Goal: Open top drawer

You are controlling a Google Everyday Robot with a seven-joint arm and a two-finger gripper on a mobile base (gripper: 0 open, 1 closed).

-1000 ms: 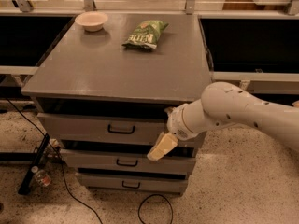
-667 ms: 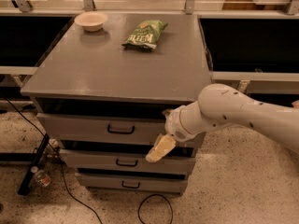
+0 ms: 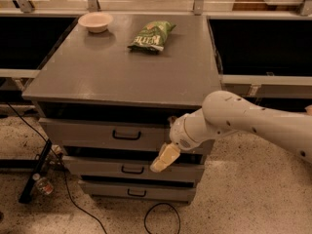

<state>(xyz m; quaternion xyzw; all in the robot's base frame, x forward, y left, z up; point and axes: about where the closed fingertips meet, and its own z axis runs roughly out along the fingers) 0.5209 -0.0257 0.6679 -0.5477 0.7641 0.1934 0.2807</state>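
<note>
The top drawer (image 3: 87,133) is the uppermost grey front of the cabinet, with a small black bar handle (image 3: 126,135) at its centre. A dark gap shows between its front and the grey cabinet top (image 3: 122,77). My gripper (image 3: 165,158) is cream-coloured, at the end of a white arm (image 3: 243,121) that comes in from the right. It hangs in front of the cabinet, to the right of and a little below the handle, at the lower edge of the top drawer's front. It holds nothing that I can see.
Two shallower grey drawers, middle (image 3: 97,168) and bottom (image 3: 107,191), sit below. A pale bowl (image 3: 95,21) and a green snack bag (image 3: 151,35) lie on the cabinet top. Black cables (image 3: 161,218), a black stand (image 3: 34,177) and a small bottle (image 3: 42,185) are on the speckled floor.
My gripper has drifted slightly left and down in front of the drawers. The drawers, bowl and bag have not moved.
</note>
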